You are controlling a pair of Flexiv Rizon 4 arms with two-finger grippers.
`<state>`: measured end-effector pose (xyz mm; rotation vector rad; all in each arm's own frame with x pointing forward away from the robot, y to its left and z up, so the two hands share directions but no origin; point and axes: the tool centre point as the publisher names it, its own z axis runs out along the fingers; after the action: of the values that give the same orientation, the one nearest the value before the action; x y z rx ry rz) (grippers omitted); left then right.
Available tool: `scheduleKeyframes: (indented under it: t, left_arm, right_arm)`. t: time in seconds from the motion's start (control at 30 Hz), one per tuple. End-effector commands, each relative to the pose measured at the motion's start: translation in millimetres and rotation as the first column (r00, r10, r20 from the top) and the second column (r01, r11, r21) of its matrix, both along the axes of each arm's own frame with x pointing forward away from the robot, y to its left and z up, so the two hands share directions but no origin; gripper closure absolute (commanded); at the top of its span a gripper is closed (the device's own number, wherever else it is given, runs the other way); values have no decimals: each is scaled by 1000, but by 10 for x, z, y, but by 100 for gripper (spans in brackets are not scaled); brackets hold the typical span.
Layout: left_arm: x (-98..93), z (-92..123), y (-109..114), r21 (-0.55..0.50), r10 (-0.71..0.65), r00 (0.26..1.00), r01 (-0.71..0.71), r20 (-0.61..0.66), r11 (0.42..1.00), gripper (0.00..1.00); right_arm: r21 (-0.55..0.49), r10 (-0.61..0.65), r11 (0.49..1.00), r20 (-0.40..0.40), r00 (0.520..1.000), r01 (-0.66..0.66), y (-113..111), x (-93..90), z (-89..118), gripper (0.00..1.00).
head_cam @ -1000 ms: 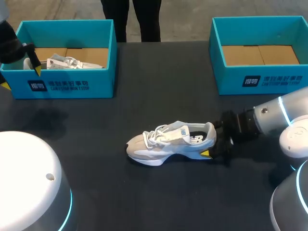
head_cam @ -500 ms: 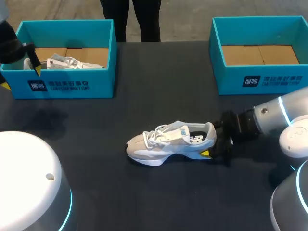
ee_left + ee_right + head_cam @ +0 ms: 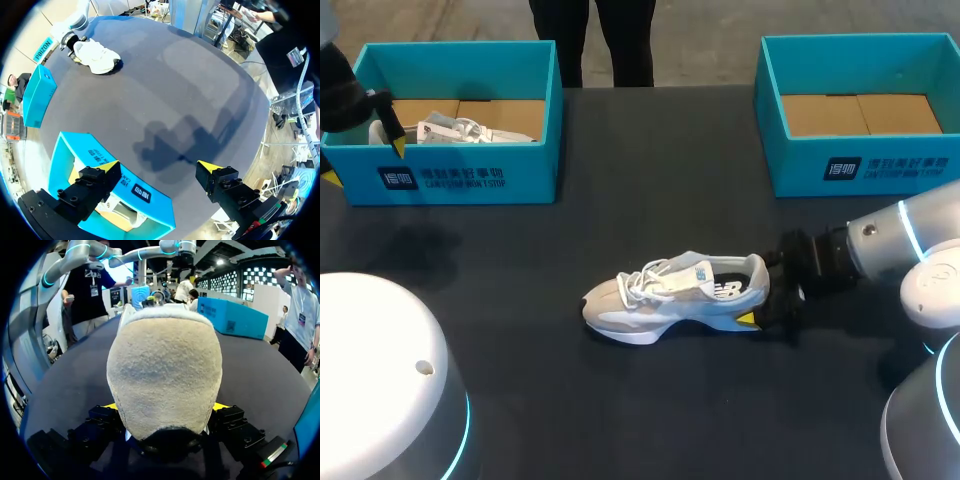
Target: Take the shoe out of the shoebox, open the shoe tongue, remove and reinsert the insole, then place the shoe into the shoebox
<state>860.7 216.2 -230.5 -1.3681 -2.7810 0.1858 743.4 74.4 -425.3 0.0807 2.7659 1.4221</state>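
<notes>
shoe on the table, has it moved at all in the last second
No. The shoe sits exactly where it was relative to the right shoebox, heel still in the right end effector.

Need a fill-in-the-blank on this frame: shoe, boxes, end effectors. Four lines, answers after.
The beige-and-white laced sneaker lies on the black table with its toe toward my ___ side.
The right end effector is shut on the sneaker's ___.
A second white shoe sits in the ___ teal cardboard shoebox.
The left end effector is ___, holding nothing.
Missing: left; heel; left; open.
</notes>
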Motion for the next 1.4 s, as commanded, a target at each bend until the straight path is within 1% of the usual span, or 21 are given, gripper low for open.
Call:
scheduleKeyframes:
  t: [0.03, 0.13, 0.2, 0.27, 0.3, 0.4, 0.47, 0.6, 0.63, 0.7, 0.73, 0.77, 0.8, 0.83, 0.87, 0.93, 0.97, 1.0, 1.03, 1.3, 1.4]
  left_arm:
    - [-53, 35, -65, 16, 50, 999, -50, 1, 999, 0]
    - [-138, 70, -159, 39, 205, 978, -204, -34, 978, 0]
    - [-181, 93, -222, 53, 307, 951, -305, -44, 951, 0]
    - [-208, 107, -260, 84, 434, 900, -430, -45, 899, 0]
    - [-233, 115, -276, 76, 452, 892, -449, -22, 890, 0]
    - [-318, 174, -399, 86, 582, 813, -578, -27, 811, 0]
    - [-323, 219, -456, 77, 692, 720, -688, -50, 722, 0]
    - [-410, 340, -626, 64, 814, 579, -811, -45, 581, 0]
    - [-427, 361, -673, 59, 830, 553, -828, -77, 557, 0]
    - [-480, 388, -782, 87, 882, 468, -878, -50, 471, 0]
    - [-516, 415, -841, 76, 882, 469, -879, -41, 471, 0]
    - [-555, 435, -911, 100, 916, 401, -911, -3, 400, 0]
    - [-581, 452, -971, 90, 912, 411, -908, -10, 410, 0]
    - [-606, 459, -1037, 115, 934, 356, -929, 25, 351, 0]
    - [-625, 465, -1097, 109, 939, 342, -935, 21, 338, 0]
    - [-668, 472, -1207, 111, 961, 276, -956, 20, 272, 0]
    - [-686, 474, -1267, 113, 961, 275, -956, 16, 271, 0]
    - [-701, 462, -1320, 113, 973, 231, -967, 18, 227, 0]
    - [-727, 461, -1387, 111, 973, 232, -967, 10, 230, 0]
    - [-895, 323, -1844, 118, 999, 7, -993, -38, 11, 0]
    - [-965, 273, -2032, 108, 998, -47, -993, -51, -42, 0]
  right_arm:
    - [-6, -1, 1000, 0, 1000, 1, 31, 6, -7, 100]
    - [-6, -1, 1000, 0, 1000, 1, 31, 6, -7, 100]
    - [-6, -1, 1000, 0, 1000, 1, 31, 6, -7, 100]
    - [-6, -1, 1000, 0, 1000, 1, 31, 6, -7, 100]
    - [-6, -1, 1000, 0, 1000, 1, 31, 6, -7, 100]
    - [-6, -1, 1000, 0, 1000, 1, 31, 6, -7, 100]
    - [-6, -1, 1000, 0, 1000, 1, 31, 6, -7, 100]
    - [-6, -1, 1000, 0, 1000, 1, 31, 6, -7, 100]
    - [-6, -1, 1000, 0, 1000, 1, 31, 6, -7, 100]
    - [-6, -1, 1000, 0, 1000, 1, 31, 6, -7, 100]
    - [-6, -1, 1000, 0, 1000, 1, 31, 6, -7, 100]
    - [-6, -1, 1000, 0, 1000, 1, 31, 6, -7, 100]
    - [-6, -1, 1000, 0, 1000, 1, 31, 6, -7, 100]
    - [-6, -1, 1000, 0, 1000, 1, 31, 6, -7, 100]
    - [-6, -1, 1000, 0, 1000, 1, 31, 6, -7, 100]
    - [-6, -1, 1000, 0, 1000, 1, 31, 6, -7, 100]
    - [-6, -1, 1000, 0, 1000, 1, 31, 6, -7, 100]
    - [-6, -1, 1000, 0, 1000, 1, 31, 6, -7, 100]
    - [-6, -1, 1000, 0, 1000, 1, 31, 6, -7, 100]
    - [-6, -1, 1000, 0, 1000, 1, 31, 6, -7, 100]
    - [-6, -1, 1000, 0, 1000, 1, 31, 6, -7, 100]
